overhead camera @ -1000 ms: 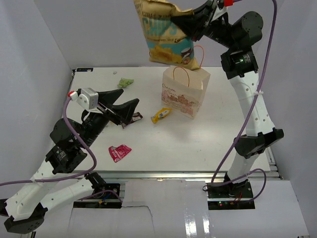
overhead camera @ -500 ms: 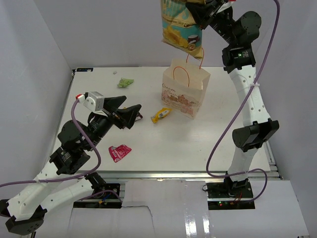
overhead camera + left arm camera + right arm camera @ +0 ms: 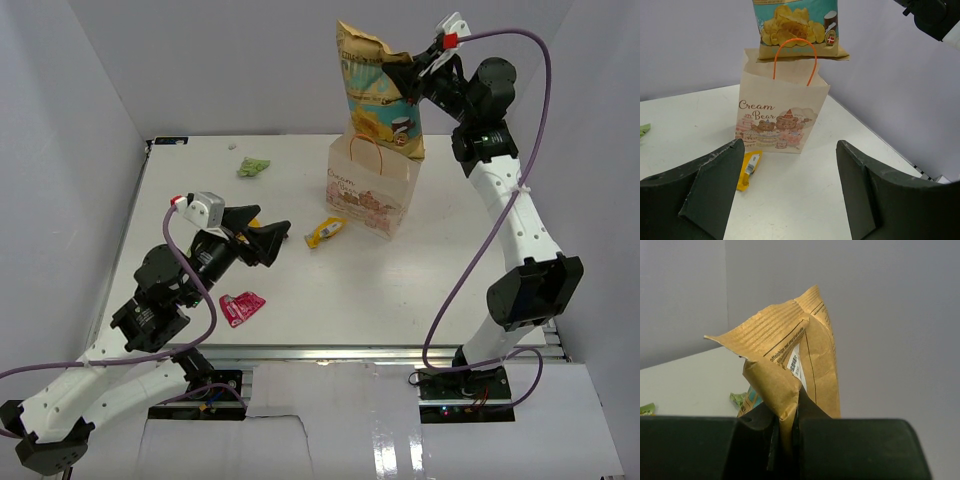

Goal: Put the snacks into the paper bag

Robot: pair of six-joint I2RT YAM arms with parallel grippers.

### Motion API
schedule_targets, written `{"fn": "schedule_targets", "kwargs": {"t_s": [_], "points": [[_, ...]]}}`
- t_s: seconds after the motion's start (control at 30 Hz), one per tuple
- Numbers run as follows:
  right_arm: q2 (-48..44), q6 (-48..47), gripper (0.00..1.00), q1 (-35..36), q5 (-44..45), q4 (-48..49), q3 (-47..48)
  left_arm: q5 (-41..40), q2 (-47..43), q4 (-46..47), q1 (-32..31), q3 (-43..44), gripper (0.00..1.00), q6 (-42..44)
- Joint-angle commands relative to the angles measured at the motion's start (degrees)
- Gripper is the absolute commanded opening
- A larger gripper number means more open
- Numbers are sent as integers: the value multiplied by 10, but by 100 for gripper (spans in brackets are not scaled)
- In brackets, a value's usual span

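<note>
White table [image 3: 420, 290]; right tool [image 3: 408, 72] pinches chip bag [image 3: 378, 100] above paper bag [image 3: 365, 195].

The right gripper [image 3: 785, 432] pinches the chip bag [image 3: 790, 365] by its crimped tan edge, jaws closed tight on it, with a grey wall [image 3: 890, 315] behind and a pale table [image 3: 685, 380] at left.

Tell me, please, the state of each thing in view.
paper bag: upright, open.
chip bag: held upright above the paper bag's mouth.
right claw: shut on the chip bag.
left claw: open, empty.
yellow packet: lying on table.
green packet: lying on table.
pink packet: lying on table.
</note>
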Motion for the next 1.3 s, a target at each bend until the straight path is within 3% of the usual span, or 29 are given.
{"fn": "schedule_targets", "kwargs": {"t_s": [0.0,0.27,0.5,0.7,1.0,1.1,1.13,1.2,1.27], "points": [[-38,-29,8,-3,7,50,-18,-5,-6,2,0,-13,85,-13],[-20,-30,8,6,50,97,-45,-3,-6,10,0,-27,85,-28],[-11,-32,8,55,196,150,-84,4,3,8,0,-24,85,-34],[-40,-65,8,66,236,233,-181,2,-5,7,0,-31,85,-38],[-93,-151,8,66,190,411,-379,10,11,21,-1,-41,85,-51],[-109,-157,20,67,176,418,-400,12,22,28,0,-44,85,-64],[-119,-158,34,67,173,419,-412,8,25,26,-1,-47,86,-71],[-129,-165,53,66,158,412,-420,-22,35,18,0,-46,88,-111],[-147,-172,65,66,148,364,-411,-51,47,-13,0,-42,91,-147]]}}
